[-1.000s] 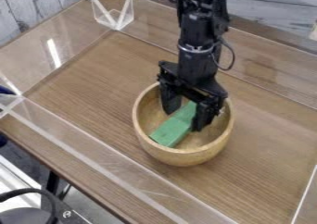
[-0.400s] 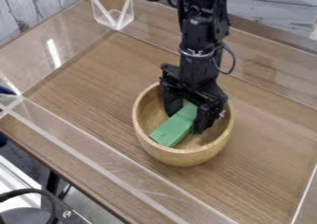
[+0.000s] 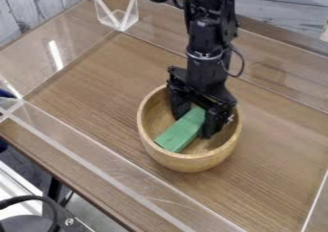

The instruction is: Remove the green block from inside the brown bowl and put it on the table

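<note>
The brown bowl (image 3: 153, 146) sits on the table (image 3: 96, 87), right of centre and toward the front. Inside it the green block (image 3: 179, 133) lies slanted against the bowl's inner wall. My gripper (image 3: 197, 113) reaches straight down into the bowl, open, with its black fingers (image 3: 175, 103) straddling the upper end of the block. The block's far end is hidden behind the fingers, so I cannot tell whether they touch it.
Low clear acrylic walls (image 3: 38, 44) run around the tabletop, with a clear bracket (image 3: 118, 15) at the back left corner. A black cable (image 3: 33, 214) loops below the table's front edge.
The gripper has sunk very slightly deeper into the bowl over the block. The block and bowl have not moved.
</note>
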`<move>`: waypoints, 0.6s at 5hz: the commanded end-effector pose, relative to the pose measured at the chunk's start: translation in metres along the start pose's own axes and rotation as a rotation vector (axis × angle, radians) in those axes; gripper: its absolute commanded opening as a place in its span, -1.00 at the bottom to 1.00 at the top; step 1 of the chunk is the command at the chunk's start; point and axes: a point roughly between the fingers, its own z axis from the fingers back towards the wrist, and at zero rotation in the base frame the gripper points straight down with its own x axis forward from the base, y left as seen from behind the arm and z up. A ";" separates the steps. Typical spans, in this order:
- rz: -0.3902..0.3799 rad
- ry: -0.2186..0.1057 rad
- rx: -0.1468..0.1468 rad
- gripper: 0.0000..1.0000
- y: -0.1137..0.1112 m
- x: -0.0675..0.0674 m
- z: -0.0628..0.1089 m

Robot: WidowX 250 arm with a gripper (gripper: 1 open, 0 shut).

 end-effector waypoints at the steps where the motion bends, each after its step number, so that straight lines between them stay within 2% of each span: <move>1: -0.009 -0.038 0.002 1.00 -0.001 0.006 0.008; 3: -0.014 -0.041 -0.005 1.00 0.000 0.007 0.006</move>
